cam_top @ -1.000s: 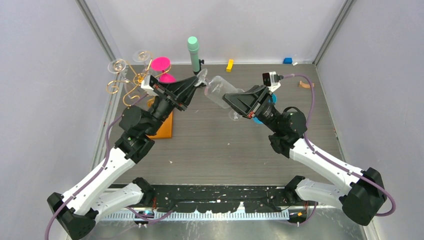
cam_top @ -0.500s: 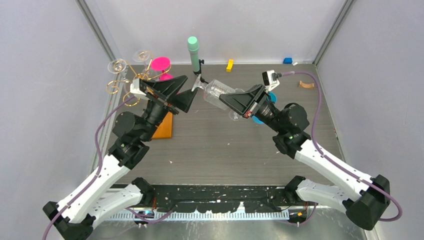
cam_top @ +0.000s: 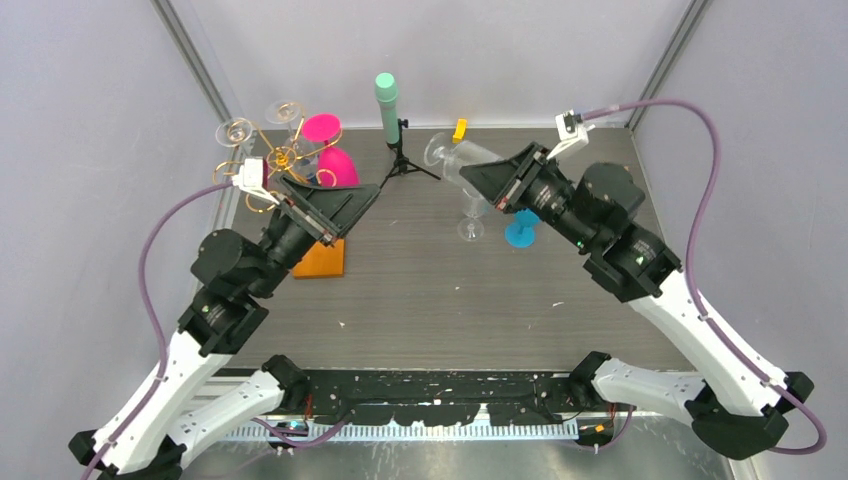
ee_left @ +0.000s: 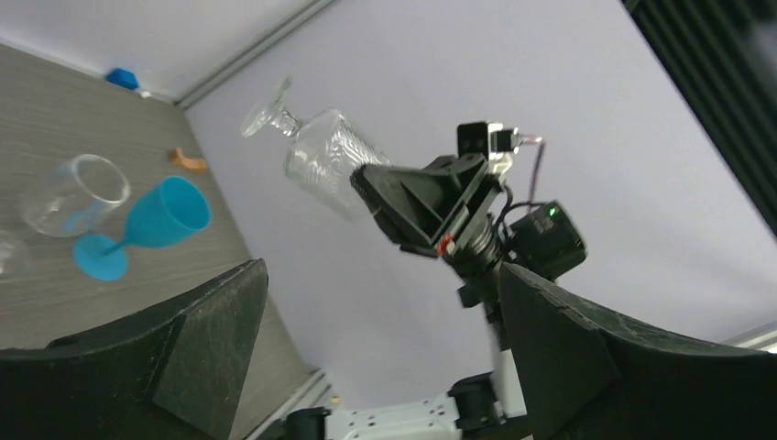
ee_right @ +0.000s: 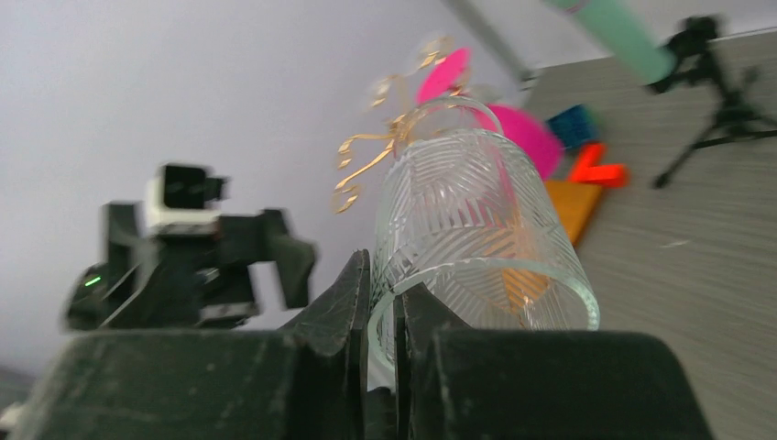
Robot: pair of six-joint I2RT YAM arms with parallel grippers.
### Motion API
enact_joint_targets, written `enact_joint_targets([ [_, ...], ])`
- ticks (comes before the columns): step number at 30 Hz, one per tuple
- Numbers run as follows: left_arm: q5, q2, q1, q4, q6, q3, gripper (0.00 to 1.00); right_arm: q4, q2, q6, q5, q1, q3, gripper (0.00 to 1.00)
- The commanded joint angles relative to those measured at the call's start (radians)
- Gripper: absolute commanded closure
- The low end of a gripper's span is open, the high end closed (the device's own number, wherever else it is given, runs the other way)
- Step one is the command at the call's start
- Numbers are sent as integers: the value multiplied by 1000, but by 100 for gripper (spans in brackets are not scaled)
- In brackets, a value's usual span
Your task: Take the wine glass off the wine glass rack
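Observation:
The wine glass is clear with a cut pattern and hangs tilted in the air above the back of the table. My right gripper is shut on its rim; in the right wrist view the fingertips pinch the glass wall. My left gripper is open and holds nothing, apart from the glass, to its left. In the left wrist view the glass shows beyond wide-spread fingers. The wine glass rack, gold wire on an orange base, stands at the back left behind my left gripper.
One pink glass and clear ones hang on the rack. A mint-green cylinder on a black tripod stands at the back centre. A blue goblet and a clear glass sit under my right arm. A yellow piece lies near the back wall.
My left gripper opened, let go of the glass's foot end and drew back to the left. My right gripper carried the glass toward the back right.

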Motion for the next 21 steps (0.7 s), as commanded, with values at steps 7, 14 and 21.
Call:
enact_joint_targets([
  [7,-25,-50,0,-322,353,153,2,-514,261,-455,603,-143,381,100],
  [14,-97,-76,-1,-389,417,171,1,-585,432,-435,443,-521,379,100],
  [21,-109,-85,-1,-417,456,182,1,-702,582,-355,161,-736,377,99],
])
